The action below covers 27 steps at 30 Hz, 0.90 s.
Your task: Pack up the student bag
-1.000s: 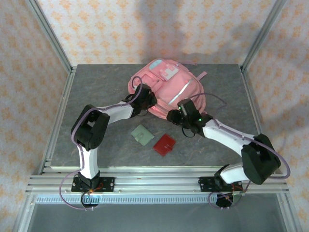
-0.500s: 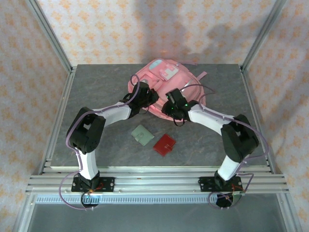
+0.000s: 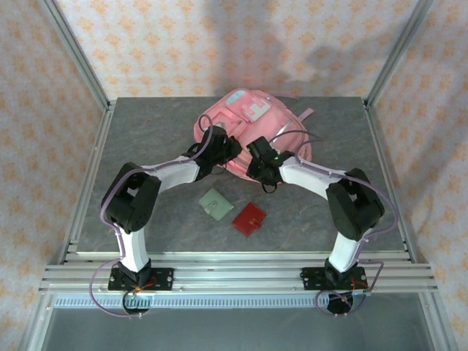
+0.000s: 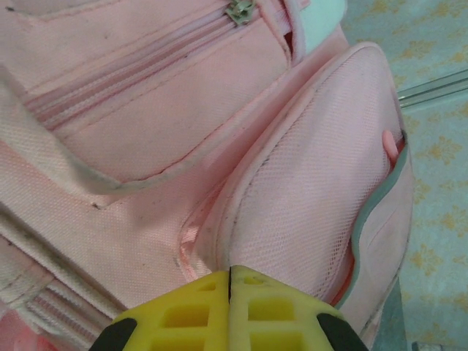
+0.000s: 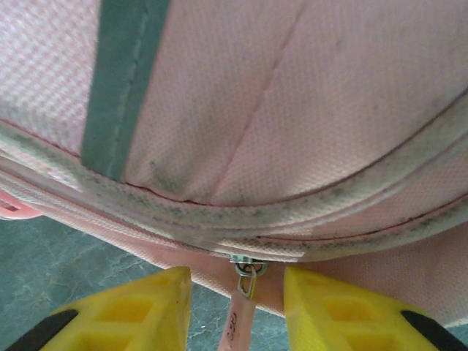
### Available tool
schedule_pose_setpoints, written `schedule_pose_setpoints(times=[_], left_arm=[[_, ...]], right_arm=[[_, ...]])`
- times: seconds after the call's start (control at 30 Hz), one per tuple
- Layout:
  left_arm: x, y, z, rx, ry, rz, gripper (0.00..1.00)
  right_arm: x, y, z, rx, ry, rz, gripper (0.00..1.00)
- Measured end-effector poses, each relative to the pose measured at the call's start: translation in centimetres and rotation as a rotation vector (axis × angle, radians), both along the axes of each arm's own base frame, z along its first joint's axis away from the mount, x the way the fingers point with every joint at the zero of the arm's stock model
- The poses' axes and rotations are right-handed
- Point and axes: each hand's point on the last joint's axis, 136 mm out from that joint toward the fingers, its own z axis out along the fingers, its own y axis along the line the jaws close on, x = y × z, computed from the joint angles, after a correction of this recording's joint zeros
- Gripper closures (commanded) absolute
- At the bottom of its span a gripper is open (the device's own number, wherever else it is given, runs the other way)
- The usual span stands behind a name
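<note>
From above, the bag (image 3: 248,121) lay at the middle of the table's (image 3: 146,131) far edge, with both arms reaching in to its near side. The left claw (image 3: 225,148) was against the bag's near-left flank and the right claw (image 3: 255,155) just beside it on the near rim. The right claw looked to us the one placed to work the zip. A green card (image 3: 216,203) and a red wallet (image 3: 249,218) lay flat between the bag and the table's near edge, well apart from both claws and not in their way.

In the left wrist view, the left claw (image 4: 230,284) was clenched, its yellow fingers pressed together with no gap. Its tips were up against the cloth beside the mesh pocket (image 4: 307,197). We could not tell whether a fold of the bag was nipped between them. A zip slider (image 4: 240,10) sat far off at the top.

In the right wrist view, the right claw (image 5: 238,292) was only partly open and held nothing. The zip pull (image 5: 246,280) hung from the bag's seam straight into the gap between the two fingers, nearer their tips than their roots. Its pink tab pointed back toward the wrist, while the zip line ran crosswise. We judged that a plain closing of the fingers would catch the tab, with only bare table (image 5: 58,256) beneath.
</note>
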Motion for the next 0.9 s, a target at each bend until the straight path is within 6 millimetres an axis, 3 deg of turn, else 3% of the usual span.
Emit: schedule_pose_setpoints(times=[0.17, 0.3, 0.37, 0.47, 0.6, 0.77, 0.83, 0.9], left_arm=[[-0.2, 0.1, -0.5, -0.004, 0.007, 0.004, 1.00], [-0.6, 0.3, -1.1, 0.000, 0.018, 0.005, 0.99], [-0.9, 0.5, -1.8, 0.004, 0.034, 0.008, 0.74], [-1.7, 0.9, -3.0, 0.013, 0.057, 0.010, 0.47], [-2.7, 0.9, -3.9, 0.015, 0.075, 0.009, 0.30], [-3.1, -0.4, -3.7, 0.010, 0.062, -0.008, 0.28], [-2.9, -0.8, -3.7, 0.016, 0.057, -0.005, 0.35], [-2.6, -1.1, -3.9, 0.021, 0.056, -0.003, 0.52]], right_arm=[[0.3, 0.3, -1.9, -0.038, 0.030, 0.000, 0.83], [0.5, 0.3, -2.4, -0.055, 0.033, -0.001, 0.96], [0.5, 0.2, -2.4, -0.058, 0.031, -0.003, 1.00], [0.5, 0.2, -2.4, -0.064, 0.026, 0.008, 1.00], [0.1, 0.2, -1.9, -0.043, -0.008, 0.038, 1.00], [-0.8, 0.5, 0.4, 0.013, -0.065, 0.104, 1.00], [-0.9, 0.6, 1.0, 0.021, -0.081, 0.127, 1.00], [-1.0, 0.6, 1.3, 0.019, -0.090, 0.139, 1.00]])
